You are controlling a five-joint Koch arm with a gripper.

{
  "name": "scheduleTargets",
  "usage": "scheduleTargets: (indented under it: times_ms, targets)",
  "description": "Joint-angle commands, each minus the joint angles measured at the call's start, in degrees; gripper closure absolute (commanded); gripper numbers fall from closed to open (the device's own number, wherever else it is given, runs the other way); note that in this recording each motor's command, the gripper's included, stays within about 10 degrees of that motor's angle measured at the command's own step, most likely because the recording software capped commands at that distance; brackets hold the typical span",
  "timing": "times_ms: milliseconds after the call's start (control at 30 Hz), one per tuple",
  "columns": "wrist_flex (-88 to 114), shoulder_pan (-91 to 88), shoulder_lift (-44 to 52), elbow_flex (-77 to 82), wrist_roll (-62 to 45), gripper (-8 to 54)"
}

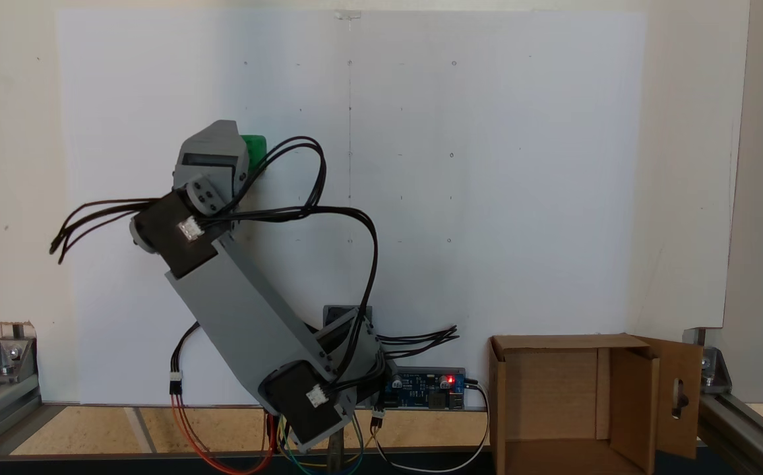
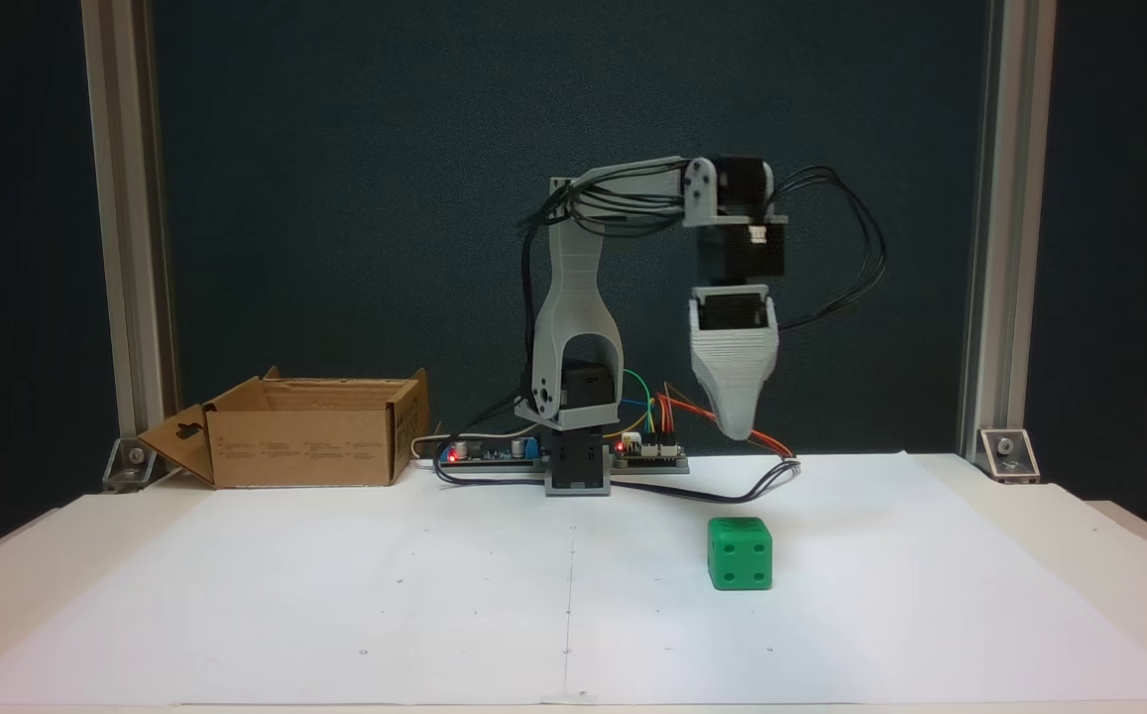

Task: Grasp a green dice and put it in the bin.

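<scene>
Here the gripper [image 2: 735,428] hangs tip-down above the white sheet, holding nothing; its jaws overlap, so I cannot tell their spread. The green dice [image 2: 740,553] rests flat below the fingertips, apart, the bin [image 2: 300,446] well off sideways.

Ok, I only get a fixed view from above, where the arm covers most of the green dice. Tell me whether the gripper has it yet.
Observer: No. In a fixed view the gripper hangs above the green dice with clear air between them. The dice rests on the white paper.
Operator: Give me the jaw state.
Observer: I cannot tell. From that side the jaws line up as one tapered tip.
Operator: Say which face of the dice shows.
Observer: A four-pip face points at that camera.
</scene>
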Motion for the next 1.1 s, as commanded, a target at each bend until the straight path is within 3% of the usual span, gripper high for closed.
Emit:
scheduleTargets:
  times_ms: [0,1067]
  targets:
    - [-1.1,-0.5,-0.4,-3.1,4.7,1.6]
    - [-16.0,1.8,-1.1,11.5,4.6,2.3]
